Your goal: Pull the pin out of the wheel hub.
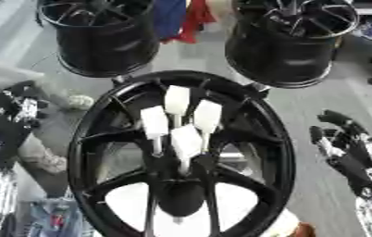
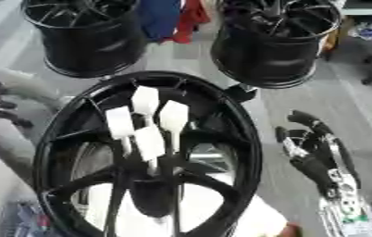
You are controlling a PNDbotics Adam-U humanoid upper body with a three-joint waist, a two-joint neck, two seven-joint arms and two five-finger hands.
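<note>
- At the centre of both views, a large black wheel hub [image 1: 181, 152] stands close under the head camera, its spoked face turned up toward it; judged: it is set there so the middle is reachable from either side
- Four white pins [image 1: 179, 122] with chunky cube-like tops stick up out of the hub's middle, bunched together, stems going down between the spokes; all four look seated, so the pull is judged not yet begun
- Right hand [image 2: 311, 148] hangs just beside the hub's right rim, apart from it; fingers part-curled and relaxed, nothing in them; it is near the pins but well short of them
- Left hand [image 1: 15, 113] shows at the left edge, beside the rim; fingers too muddled against the dark arm to say how they stand
- Judged next need: one hand must go over the rim and pinch a pin's chunky top, then draw along the stem's line; a sideways tug could jam the stem against a spoke
- Two more black wheels [image 1: 100, 37] stand behind, left and right, well clear of the work
- The surface [image 1: 319, 111] under the hubs is plain grey; red and blue cloth [image 1: 181, 18] hangs at the far edge between the rear wheels
</note>
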